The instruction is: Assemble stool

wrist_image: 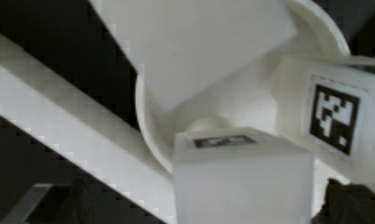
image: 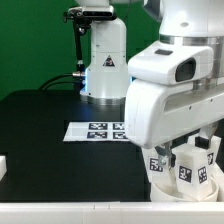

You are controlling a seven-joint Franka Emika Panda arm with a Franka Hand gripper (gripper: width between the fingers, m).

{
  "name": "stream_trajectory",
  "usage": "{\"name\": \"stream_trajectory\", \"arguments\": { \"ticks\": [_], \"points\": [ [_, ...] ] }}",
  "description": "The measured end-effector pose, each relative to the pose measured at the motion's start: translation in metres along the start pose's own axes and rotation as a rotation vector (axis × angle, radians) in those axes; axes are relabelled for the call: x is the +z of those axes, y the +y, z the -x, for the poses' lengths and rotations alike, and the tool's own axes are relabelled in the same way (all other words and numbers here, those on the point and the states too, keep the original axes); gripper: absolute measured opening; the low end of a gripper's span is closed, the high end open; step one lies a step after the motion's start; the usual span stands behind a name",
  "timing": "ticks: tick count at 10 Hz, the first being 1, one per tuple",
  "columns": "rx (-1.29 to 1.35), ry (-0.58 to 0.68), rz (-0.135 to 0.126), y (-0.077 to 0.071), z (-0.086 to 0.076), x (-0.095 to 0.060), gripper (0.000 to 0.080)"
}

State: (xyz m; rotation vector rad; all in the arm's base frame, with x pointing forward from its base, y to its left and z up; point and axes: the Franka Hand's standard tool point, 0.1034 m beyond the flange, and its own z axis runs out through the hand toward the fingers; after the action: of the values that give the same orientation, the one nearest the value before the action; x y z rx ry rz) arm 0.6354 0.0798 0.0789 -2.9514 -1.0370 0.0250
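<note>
My arm fills the exterior view's right, bent low over the near corner of the black table (image: 45, 125), and under it, at about 5 o'clock in that view, sits the stool: the round seat (image: 172, 187) with at least 2 tagged legs (image: 189, 165) standing up out of it. My pincer (image: 178, 150) is down among those legs, and my fingers are released, on either side of a leg but not grasping it.

In the wrist view, a square-ended leg (wrist_image: 237, 170) with a small tag on its end face rises from the disc (wrist_image: 193, 60), and a second tagged block (wrist_image: 335, 105) stands just beside it.

My judgement of the risk: if I turn or press a leg into its socket, a slight tilt could cross the thread or jam it, and the sideways force could drag the seat, which lies close to the table's near edge. Lifting away carelessly, I could also knock the neighbouring leg, since they stand so near each other.

Much is hidden. The seat's far side and the joints themselves are out of sight. A white part (image: 3, 165) at 8 o'clock in the exterior view is cut off by the frame. The marker board (image: 95, 130) lies well apart, partly behind my arm.
</note>
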Motion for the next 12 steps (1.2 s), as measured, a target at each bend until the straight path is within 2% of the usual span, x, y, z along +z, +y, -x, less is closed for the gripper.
{"name": "stream_trajectory", "arguments": {
  "ticks": [1, 3, 5, 6, 7, 9, 10, 11, 12],
  "points": [
    [0.014, -0.001, -0.005, -0.0050, -0.0034, 0.0036, 0.0649],
    [0.109, 0.010, 0.002, -0.0050, -0.0102, 0.0035, 0.0649],
    [0.181, 0.008, 0.000, -0.0041, -0.0085, 0.0044, 0.0374],
    [0.254, 0.008, 0.000, -0.0041, -0.0084, 0.0045, 0.0374],
    [0.327, 0.008, -0.001, -0.0041, -0.0082, 0.0047, 0.0333],
    [0.480, 0.008, -0.002, -0.0042, -0.0081, 0.0049, 0.0333],
    [0.670, 0.012, -0.006, -0.0048, -0.0089, 0.0054, 0.0333],
    [0.859, 0.005, -0.022, -0.0044, -0.0078, 0.0054, 0.0333],
    [1.038, -0.004, -0.067, -0.0026, -0.0070, 0.0044, 0.0333]
  ]
}}
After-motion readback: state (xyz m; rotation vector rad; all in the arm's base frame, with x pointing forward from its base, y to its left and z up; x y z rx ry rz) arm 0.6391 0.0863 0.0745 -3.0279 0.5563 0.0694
